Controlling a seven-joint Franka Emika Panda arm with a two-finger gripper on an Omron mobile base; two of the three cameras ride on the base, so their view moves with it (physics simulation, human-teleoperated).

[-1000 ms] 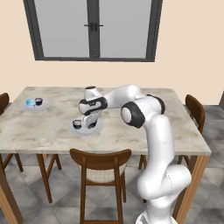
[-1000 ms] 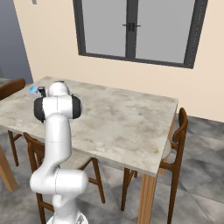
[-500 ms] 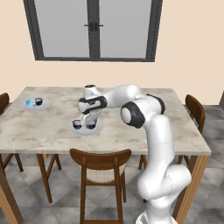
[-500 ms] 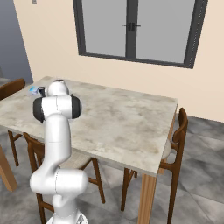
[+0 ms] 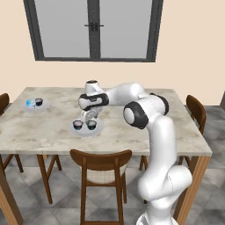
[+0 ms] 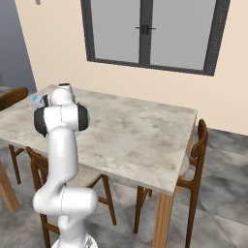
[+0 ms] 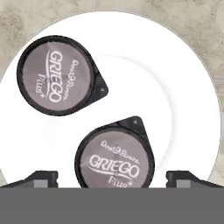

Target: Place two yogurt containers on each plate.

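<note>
Marble-topped desk (image 5: 132, 125) under a dark-framed window (image 5: 92, 28), wooden chairs around it. Left base view: near plate (image 5: 88, 129) sits on the desk in front of the window, two yogurt containers (image 5: 78, 124) (image 5: 91, 124) side by side on it. Gripper (image 5: 86, 118) hangs just above that plate, arm reaching in from the right. Far plate (image 5: 34, 105) lies well left of the near plate, holding a light blue cup (image 5: 30, 103) and a dark cup (image 5: 39, 102).

Right base view: arm blocks the near plate; the light blue cup (image 6: 37, 100) peeks out just left of the arm.

Hand view: near plate (image 7: 179, 100) on marble, two grey-lidded "Griego" cups on it, one upper left (image 7: 57, 75), one (image 7: 116, 161) between the fingers (image 7: 41, 178). Fingers spread wide, released, touching neither cup.
</note>
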